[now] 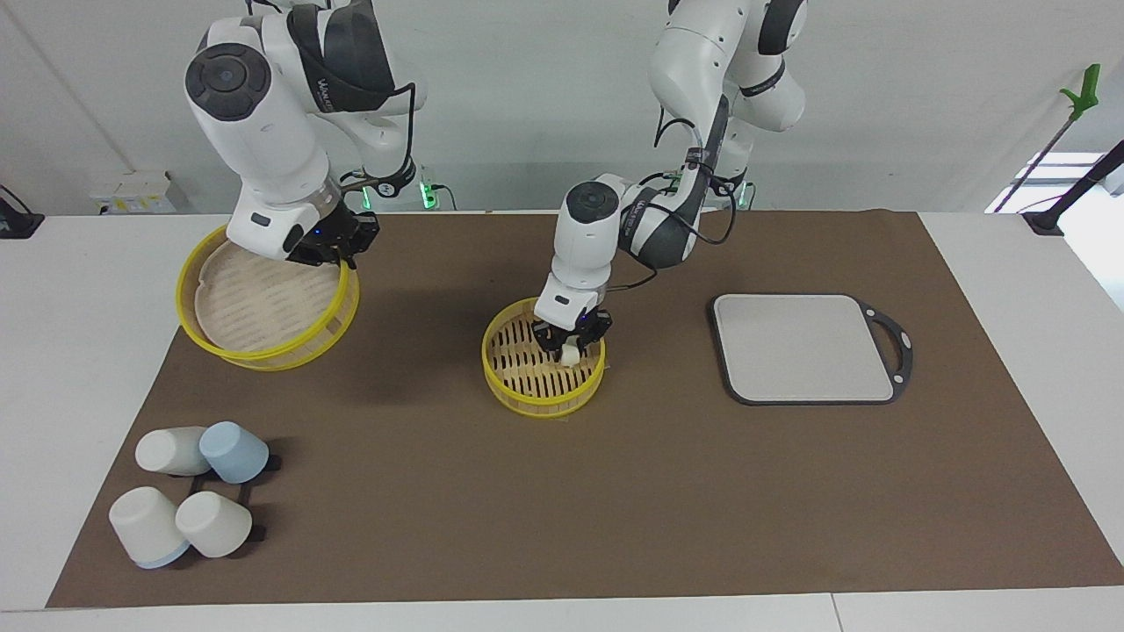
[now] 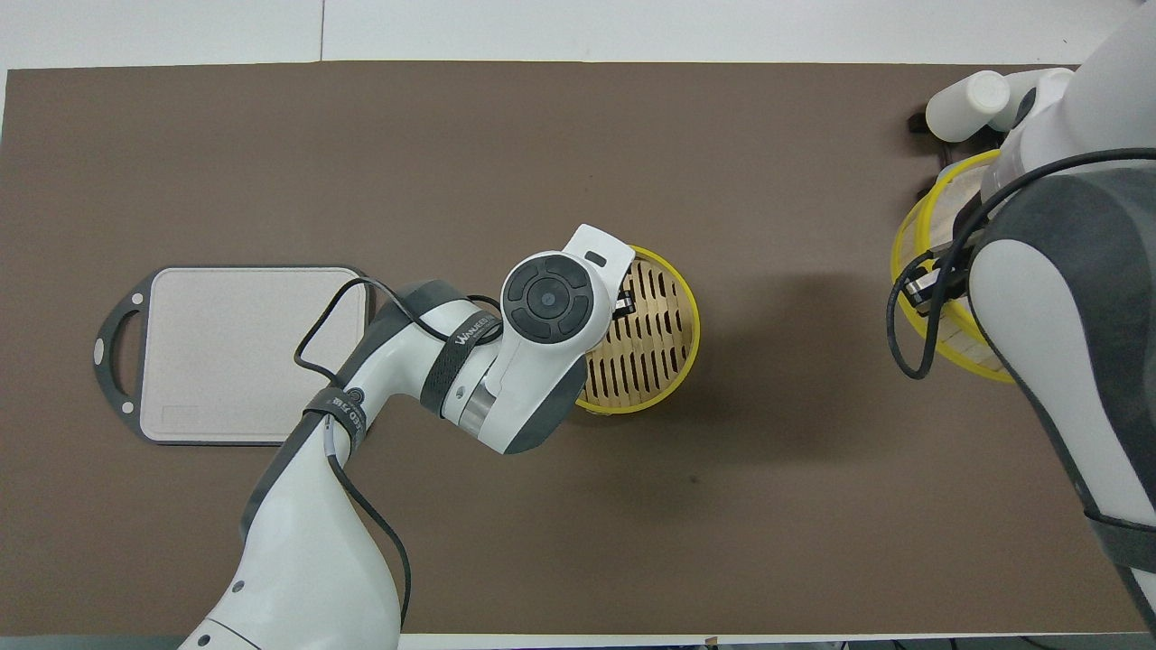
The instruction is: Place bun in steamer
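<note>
The steamer (image 1: 527, 399) (image 2: 691, 316) stands on the brown mat mid-table, yellow-rimmed with a pale slatted floor. My left gripper (image 1: 572, 338) reaches down into it at the side toward the left arm's end. Its fingers stand apart, and the small cream bun (image 1: 571, 355) sits low between their tips, just above the floor. From overhead the left hand hides the bun. My right gripper (image 1: 338, 250) is shut on the rim of the steamer's yellow-rimmed lid (image 1: 263, 303) (image 2: 912, 244), held tilted above the mat at the right arm's end.
A flat grey board with a dark rim (image 1: 803, 347) (image 2: 253, 352) lies toward the left arm's end. Several white and blue cups (image 1: 198, 500) (image 2: 966, 104) lie on a black rack, farther from the robots than the held lid.
</note>
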Motion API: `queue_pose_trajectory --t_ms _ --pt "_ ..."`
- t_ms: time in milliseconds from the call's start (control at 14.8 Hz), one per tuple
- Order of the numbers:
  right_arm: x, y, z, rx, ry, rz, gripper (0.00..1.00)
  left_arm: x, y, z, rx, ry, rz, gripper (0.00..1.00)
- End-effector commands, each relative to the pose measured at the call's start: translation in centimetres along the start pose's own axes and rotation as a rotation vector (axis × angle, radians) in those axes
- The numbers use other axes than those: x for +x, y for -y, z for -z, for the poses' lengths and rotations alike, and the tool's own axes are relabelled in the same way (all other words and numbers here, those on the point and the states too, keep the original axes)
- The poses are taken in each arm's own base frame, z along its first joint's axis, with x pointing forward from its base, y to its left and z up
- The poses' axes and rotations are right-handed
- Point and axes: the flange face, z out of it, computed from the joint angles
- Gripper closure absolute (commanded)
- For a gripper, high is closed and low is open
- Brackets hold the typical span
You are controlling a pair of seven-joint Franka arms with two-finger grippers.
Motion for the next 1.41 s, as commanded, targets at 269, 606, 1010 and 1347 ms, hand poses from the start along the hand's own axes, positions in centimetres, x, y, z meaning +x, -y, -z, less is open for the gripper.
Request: queue_pose_trajectory --t_ms 269,606,1010,1347 --pt "0.7 4.5 0.2 -0.033 -0.075 -0.037 1.00 3.3 7.1 11.4 0.046 0.065 0.094 0.00" --pt "4.4 16.7 -1.6 0.041 -0.146 -0.141 1.00 10.8 25.2 23.2 0.058 0.075 0.114 0.00" --pt "9.6 30.2 -9.4 0.082 -0.231 -0.207 1.00 14.1 38.0 27.6 0.087 0.084 -0.030 0.00" --pt "10.2 34.8 -13.7 0.071 -0.209 -0.200 1.00 13.8 41.0 28.9 0.088 0.138 -0.190 0.00"
